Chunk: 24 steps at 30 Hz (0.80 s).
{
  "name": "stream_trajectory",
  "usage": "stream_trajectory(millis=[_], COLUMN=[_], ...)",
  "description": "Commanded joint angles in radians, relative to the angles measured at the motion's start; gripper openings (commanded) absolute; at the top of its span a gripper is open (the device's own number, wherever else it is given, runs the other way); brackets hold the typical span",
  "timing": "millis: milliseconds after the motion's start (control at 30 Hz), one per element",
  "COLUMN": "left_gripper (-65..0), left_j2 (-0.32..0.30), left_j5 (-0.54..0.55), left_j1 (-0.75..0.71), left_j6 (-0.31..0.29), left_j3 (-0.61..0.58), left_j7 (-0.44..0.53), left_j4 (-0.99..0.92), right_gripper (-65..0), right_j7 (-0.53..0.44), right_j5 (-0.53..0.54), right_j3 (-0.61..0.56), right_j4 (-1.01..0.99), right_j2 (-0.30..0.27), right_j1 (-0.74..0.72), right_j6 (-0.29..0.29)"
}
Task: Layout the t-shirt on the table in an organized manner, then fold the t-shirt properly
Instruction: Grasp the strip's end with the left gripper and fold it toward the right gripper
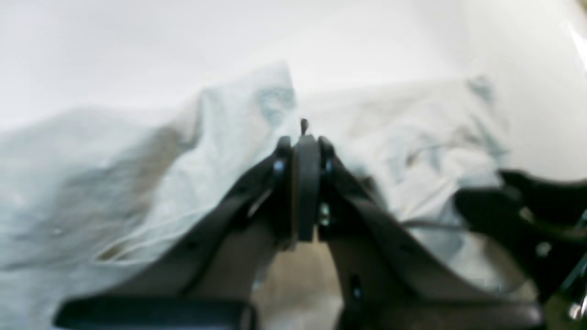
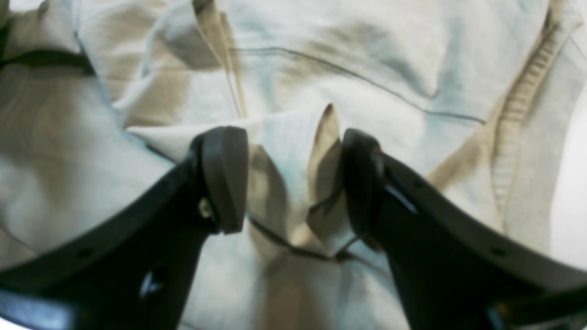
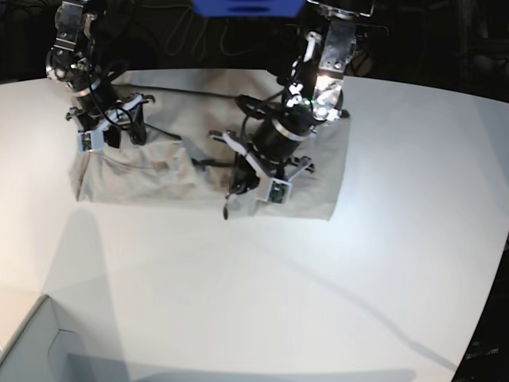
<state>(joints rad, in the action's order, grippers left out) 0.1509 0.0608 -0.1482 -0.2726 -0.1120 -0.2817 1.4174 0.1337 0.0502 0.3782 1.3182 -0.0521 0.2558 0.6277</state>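
A raised fold of the crumpled grey-beige cloth t-shirt (image 2: 293, 151) lies between my right gripper's (image 2: 293, 183) spread jaws; my left gripper (image 1: 305, 137) is closed above it.

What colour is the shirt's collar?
Beige, ribbed collar, a shade darker than the t-shirt; clearest in the right wrist view.

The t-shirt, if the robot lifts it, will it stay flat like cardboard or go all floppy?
Probably floppy: the t-shirt already lies in soft folds and creases. It would likely droop from wherever it is pinched, since a ridge of cloth stands up between the right gripper's open jaws. It looks thin, so probably light.
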Motion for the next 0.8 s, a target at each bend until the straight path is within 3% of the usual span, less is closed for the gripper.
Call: stream_trajectory(millis=[0,133,600,667,767], left_gripper=[-64.9,-64.9,-63.5,-57.6,-40.6], left_j2=[0.006,0.006,0.006,0.006,0.006], left_j5=[0.011,0.011,0.012,0.012,0.012], left_j1=[0.014,0.052,0.106,0.106,0.104], left_j6=[0.009,0.043,0.043,0.043,0.043], left_j3=[-0.015,-0.061,-0.119,-0.119,-0.122], left_j7=[0.025,0.025,0.023,0.022,0.022], left_j4=[0.015,-0.002,-0.115,-0.115,-0.112], right_gripper=[-31.5,-31.5,-31.5,-31.5,-31.5], right_j7=[-0.022,-0.022,-0.022,-0.022,-0.022], right_j5=[0.015,0.015,0.015,0.015,0.015], right_j3=[0.002,0.000,0.000,0.000,0.000], right_j4=[0.016,0.016,0.016,0.016,0.016], right_j2=[-0.007,-0.005,-0.007,-0.007,-0.007], right_j1=[-0.002,-0.002,-0.003,-0.003,-0.003], right_j6=[0.005,0.005,0.007,0.007,0.007])
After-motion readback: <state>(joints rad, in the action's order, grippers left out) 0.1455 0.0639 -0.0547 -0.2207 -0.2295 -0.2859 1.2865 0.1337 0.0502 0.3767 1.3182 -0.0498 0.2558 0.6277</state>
